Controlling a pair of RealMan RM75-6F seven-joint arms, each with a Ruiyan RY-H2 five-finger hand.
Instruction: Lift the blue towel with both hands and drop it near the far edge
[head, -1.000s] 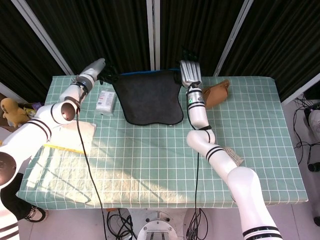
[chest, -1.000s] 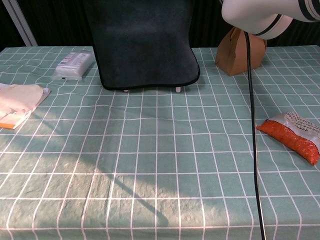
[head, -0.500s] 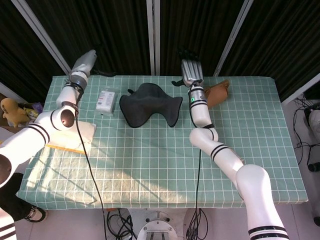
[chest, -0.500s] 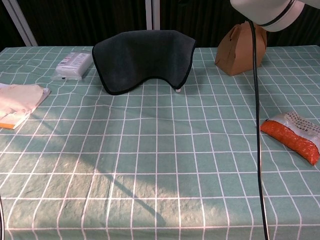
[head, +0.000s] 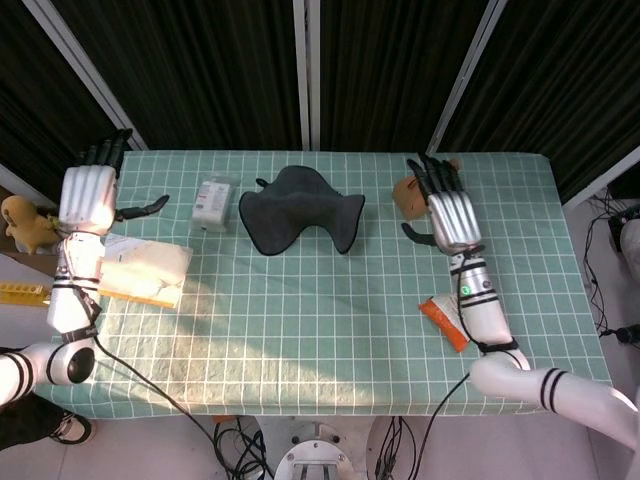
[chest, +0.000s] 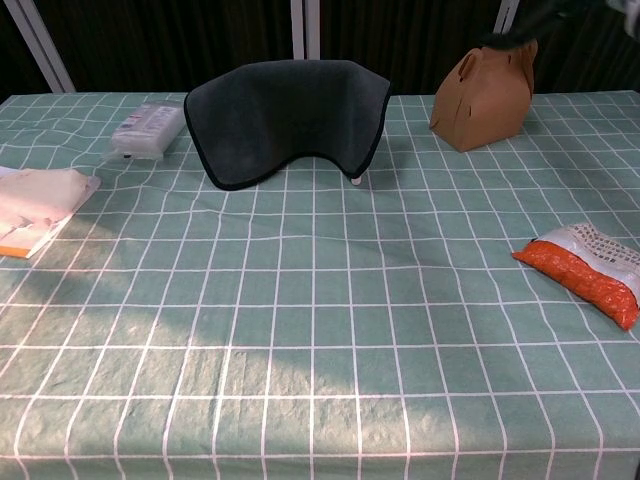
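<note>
Both hands are pulling back from the blue towel (head: 300, 208), which in the head view is lying crumpled near the surface's far edge, between the empty, spread left hand (head: 88, 192) and right hand (head: 447, 209), while in the chest view it is draping across the far middle.

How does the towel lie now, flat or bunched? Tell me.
Bunched, not flat. The towel humps up near the table's far edge, its dark rim curving off the cloth. Both the left hand and right hand are clear of it.
</note>
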